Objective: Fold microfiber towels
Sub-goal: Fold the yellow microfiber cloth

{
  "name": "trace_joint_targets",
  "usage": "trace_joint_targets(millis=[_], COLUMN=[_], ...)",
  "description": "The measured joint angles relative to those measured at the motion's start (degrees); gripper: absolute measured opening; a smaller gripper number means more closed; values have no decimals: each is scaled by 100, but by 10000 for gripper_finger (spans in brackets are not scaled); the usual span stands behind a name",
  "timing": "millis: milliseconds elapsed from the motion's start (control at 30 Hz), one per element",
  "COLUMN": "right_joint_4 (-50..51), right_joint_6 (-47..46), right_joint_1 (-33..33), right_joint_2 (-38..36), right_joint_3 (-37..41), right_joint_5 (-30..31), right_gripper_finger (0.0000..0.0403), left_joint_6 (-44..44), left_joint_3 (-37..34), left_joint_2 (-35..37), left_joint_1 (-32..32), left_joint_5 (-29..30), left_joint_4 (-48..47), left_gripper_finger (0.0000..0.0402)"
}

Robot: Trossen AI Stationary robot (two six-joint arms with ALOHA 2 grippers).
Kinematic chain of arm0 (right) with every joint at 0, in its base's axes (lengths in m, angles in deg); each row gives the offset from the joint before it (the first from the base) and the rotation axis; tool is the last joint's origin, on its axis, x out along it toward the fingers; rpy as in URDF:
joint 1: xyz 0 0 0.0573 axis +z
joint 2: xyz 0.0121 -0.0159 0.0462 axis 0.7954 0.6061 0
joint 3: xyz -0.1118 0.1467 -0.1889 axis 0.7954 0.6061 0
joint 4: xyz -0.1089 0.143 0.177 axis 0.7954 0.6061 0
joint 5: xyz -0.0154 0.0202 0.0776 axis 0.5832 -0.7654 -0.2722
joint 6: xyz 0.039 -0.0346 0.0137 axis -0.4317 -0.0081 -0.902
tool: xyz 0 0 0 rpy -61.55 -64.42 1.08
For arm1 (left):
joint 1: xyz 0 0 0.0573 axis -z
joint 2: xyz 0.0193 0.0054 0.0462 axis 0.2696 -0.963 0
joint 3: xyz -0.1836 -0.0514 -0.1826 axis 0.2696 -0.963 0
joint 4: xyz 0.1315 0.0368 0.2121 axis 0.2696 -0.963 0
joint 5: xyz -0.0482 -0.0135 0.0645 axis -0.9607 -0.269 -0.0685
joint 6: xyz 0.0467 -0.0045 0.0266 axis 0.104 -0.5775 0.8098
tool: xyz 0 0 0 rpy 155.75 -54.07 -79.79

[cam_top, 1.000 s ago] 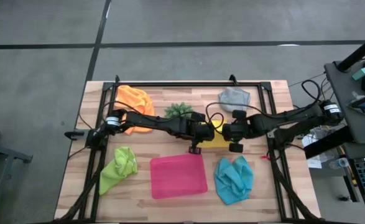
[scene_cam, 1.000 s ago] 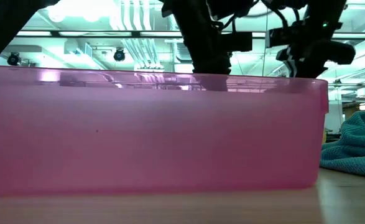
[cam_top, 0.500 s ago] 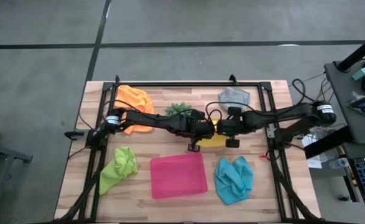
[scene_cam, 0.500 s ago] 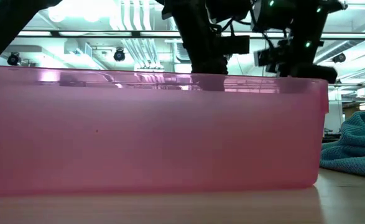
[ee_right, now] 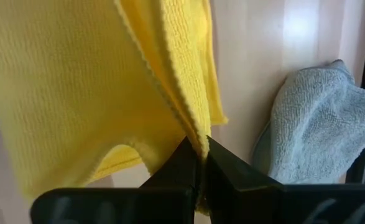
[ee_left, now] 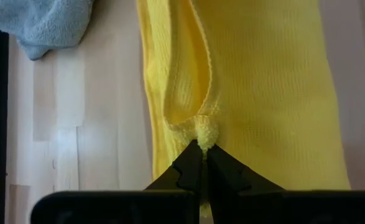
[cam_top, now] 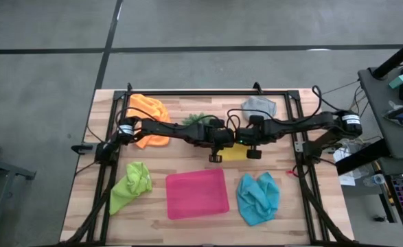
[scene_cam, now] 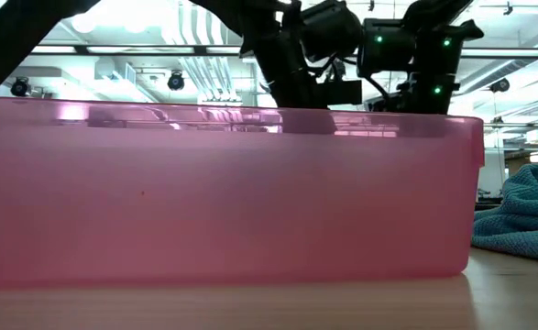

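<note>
High view shows us both arms meeting over the middle of the table (cam_top: 187, 168), where the yellow towel (cam_top: 237, 149) hangs between them. We see the left gripper (ee_left: 202, 163) pinched tight on 1 bunched edge of that towel, and the right gripper (ee_right: 199, 163) clamped on another edge, the cloth draping in folds past both. Around them lie the orange towel (cam_top: 150, 110), grey towel (cam_top: 259, 106), lime green towel (cam_top: 131, 185) and light blue towel (cam_top: 258, 197), with the pink tray (cam_top: 196, 193) near the front edge and the green plant (cam_top: 198, 120) behind the left arm.
</note>
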Motion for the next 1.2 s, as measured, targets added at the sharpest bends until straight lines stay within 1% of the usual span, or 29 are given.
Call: trace_joint_targets(millis=[133, 233, 367, 500, 600, 667, 767, 1000, 1100, 1133, 1200], right_joint_4=[-86, -115, -136, -144, -165, -168, -220, -195, -197, -207, -281], right_joint_6=[57, 73, 44, 9, 57, 145, 181, 311, 384, 420, 436], right_joint_1=[-74, -119, -195, -254, -312, -361, -439, -512, -512, -512, -512], right_joint_2=[14, 16, 14, -19, -73, -128, -223, -263, -264, -266, -262], right_joint_3=[7, 11, 11, 11, 9, 7, -11, -14, -13, -13, -13], right_joint_5=[2, 0, 23, 458, 632, 675, 689, 663, 652, 643, 576], right_gripper_finger=[15, 35, 75, 111, 126, 128, 130, 125, 122, 121, 122], left_joint_6=[-18, -18, -21, -134, -165, -164, -164, -164, -164, -164, -158], left_joint_3=[-81, -93, -93, -93, -93, -90, -64, -53, -55, -54, -85], left_joint_2=[0, 0, 0, 0, 0, 0, 0, 18, 129, 204, 347], left_joint_1=[-47, -67, -93, -111, -115, -115, -107, -101, -85, -77, -63], left_joint_5=[0, -2, 0, 22, 496, 858, 1036, 1040, 1027, 956, 577], left_joint_4=[80, 146, 175, 210, 226, 205, 90, -67, -140, -162, -245], left_gripper_finger=[0, 7, 43, 90, 118, 132, 145, 151, 151, 151, 151])
